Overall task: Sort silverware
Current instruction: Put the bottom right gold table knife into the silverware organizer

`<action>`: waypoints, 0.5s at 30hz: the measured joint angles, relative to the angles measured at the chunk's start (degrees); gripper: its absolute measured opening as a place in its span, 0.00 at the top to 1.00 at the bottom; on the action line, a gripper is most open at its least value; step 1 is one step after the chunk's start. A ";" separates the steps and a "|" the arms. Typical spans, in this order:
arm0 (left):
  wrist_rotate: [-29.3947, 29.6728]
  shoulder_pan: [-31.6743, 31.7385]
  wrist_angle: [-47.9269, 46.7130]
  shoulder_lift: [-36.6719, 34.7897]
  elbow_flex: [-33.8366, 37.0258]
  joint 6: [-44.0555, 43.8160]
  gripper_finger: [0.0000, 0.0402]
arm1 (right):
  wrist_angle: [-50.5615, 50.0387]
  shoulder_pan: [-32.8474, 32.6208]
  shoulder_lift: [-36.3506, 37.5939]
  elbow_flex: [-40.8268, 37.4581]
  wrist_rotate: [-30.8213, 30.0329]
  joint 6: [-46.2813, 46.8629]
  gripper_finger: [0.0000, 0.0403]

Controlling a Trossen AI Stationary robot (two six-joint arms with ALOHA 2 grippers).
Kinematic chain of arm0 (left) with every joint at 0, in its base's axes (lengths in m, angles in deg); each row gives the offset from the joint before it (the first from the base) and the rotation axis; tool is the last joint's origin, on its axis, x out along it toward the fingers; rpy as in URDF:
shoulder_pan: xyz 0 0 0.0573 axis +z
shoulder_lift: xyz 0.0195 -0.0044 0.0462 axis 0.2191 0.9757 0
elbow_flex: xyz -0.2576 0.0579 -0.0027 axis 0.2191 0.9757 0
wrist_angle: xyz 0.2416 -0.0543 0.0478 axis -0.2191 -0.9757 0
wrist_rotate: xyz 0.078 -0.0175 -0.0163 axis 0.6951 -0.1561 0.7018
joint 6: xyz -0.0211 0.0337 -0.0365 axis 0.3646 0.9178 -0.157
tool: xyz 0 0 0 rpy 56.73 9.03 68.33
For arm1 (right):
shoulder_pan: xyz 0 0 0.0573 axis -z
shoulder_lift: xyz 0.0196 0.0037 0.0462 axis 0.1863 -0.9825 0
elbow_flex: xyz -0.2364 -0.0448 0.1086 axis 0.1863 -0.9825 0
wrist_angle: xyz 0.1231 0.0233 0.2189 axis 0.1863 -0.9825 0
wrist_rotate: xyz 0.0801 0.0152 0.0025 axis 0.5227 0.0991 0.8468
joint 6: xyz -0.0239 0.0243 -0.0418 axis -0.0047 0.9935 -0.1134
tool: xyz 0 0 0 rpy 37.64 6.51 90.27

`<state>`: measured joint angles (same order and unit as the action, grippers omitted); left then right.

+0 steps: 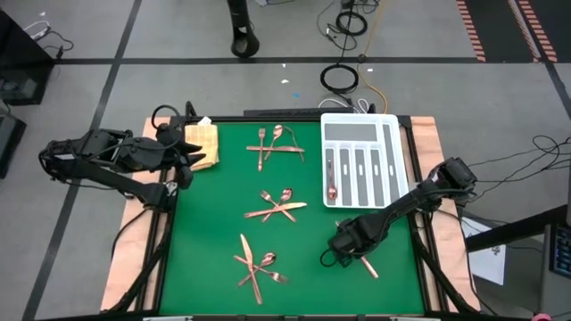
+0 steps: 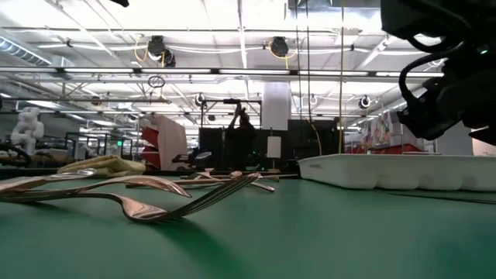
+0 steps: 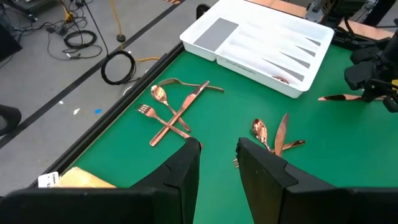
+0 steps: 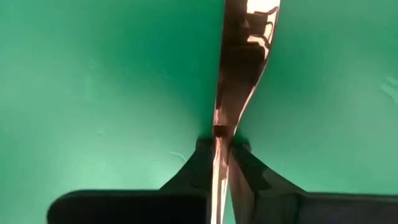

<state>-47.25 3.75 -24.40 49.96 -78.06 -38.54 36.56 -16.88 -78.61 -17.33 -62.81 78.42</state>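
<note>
We see the right end effector (image 4: 222,149) low over the green desk (image 1: 214,241), its fingers closed on a copper utensil (image 4: 239,68). The piece is pinched edge-on between the fingertips and runs forward away from the wrist; which kind of utensil it is we cannot tell. In the high view the utensil pokes out beside the right end effector (image 1: 351,252) toward the desk's near right corner.

Left of that end effector lies a crossed pile (image 1: 257,264) of silverware. Farther on, a second crossed pile (image 1: 277,206) sits mid-desk. Beyond the right end effector stands the white tray (image 1: 391,134) at the far right of the desk, with one copper piece (image 1: 331,183) in its leftmost long slot. A third pile (image 1: 278,143) lies just left of the tray, at the far edge.

The left end effector (image 1: 183,160) waits at the far left edge, fingers parted and holding nothing, as the left wrist view (image 3: 217,163) confirms. A tan cloth (image 1: 202,143) lies at the desk's far left corner, partly under that end effector.
</note>
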 joint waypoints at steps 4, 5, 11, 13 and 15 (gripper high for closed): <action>0.00 0.00 0.00 -0.01 0.00 0.02 0.71 | -1.46 -0.24 0.19 1.35 -1.04 -0.77 0.99; 0.00 0.00 -0.01 0.01 0.00 0.08 0.71 | -1.96 -0.28 0.22 1.84 -1.36 -1.02 0.99; 0.01 0.00 -0.04 -0.02 0.00 0.40 0.71 | -7.22 -0.44 -0.14 7.19 -6.12 -1.28 1.00; 0.02 0.01 -0.05 0.00 0.00 0.44 0.71 | -7.20 -0.28 -0.09 8.85 -8.76 -1.23 0.99; 0.01 0.01 -0.07 0.01 0.00 1.17 0.71 | -7.63 -0.17 -0.11 9.86 -9.70 -1.19 0.99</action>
<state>-47.24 3.77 -24.47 49.97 -78.06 -37.38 28.93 -17.05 -78.72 -7.48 -72.51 77.23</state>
